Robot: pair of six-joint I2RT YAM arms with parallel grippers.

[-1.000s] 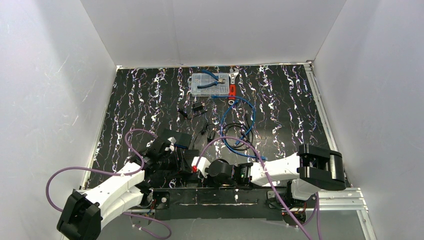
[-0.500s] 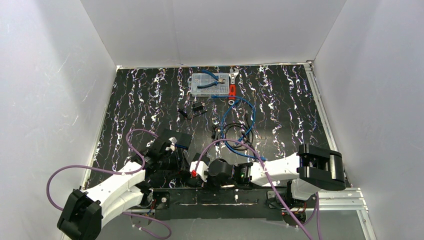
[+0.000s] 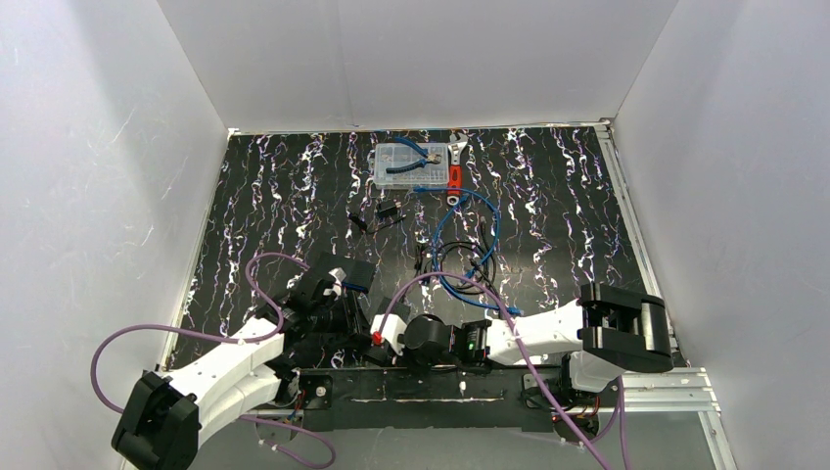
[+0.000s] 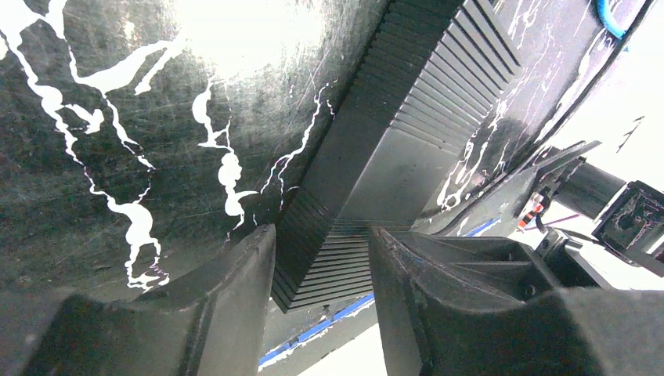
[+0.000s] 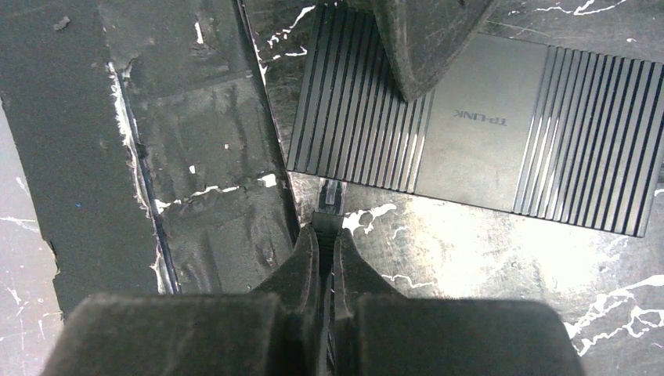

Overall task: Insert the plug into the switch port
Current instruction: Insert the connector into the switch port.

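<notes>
The left hand [image 4: 319, 239] is closing around one short end of the switch [image 4: 407, 157], a finger pressing on each side of the ribbed black box and holding it tilted up on its edge on the worktop [image 4: 94, 94]. From there the switch is running away along its long axis, up and to the right in the left wrist view. In the right wrist view that same long axis is lying across the frame, a little tilted, with its near long edge facing the right hand [image 5: 324, 233]. The right hand is pinching the plug [image 5: 330, 205] between nearly closed fingers, and the plug is pointing straight ahead, roughly square to that edge. Its tip is sitting at the edge near the left end of the box, touching or just short of it. The switch port itself is not showing, so I cannot tell whether the plug is lining up with it or already entering. By my reading the right hand is needing a straight push forward along the plug's axis, with perhaps a small sideways correction first
</notes>
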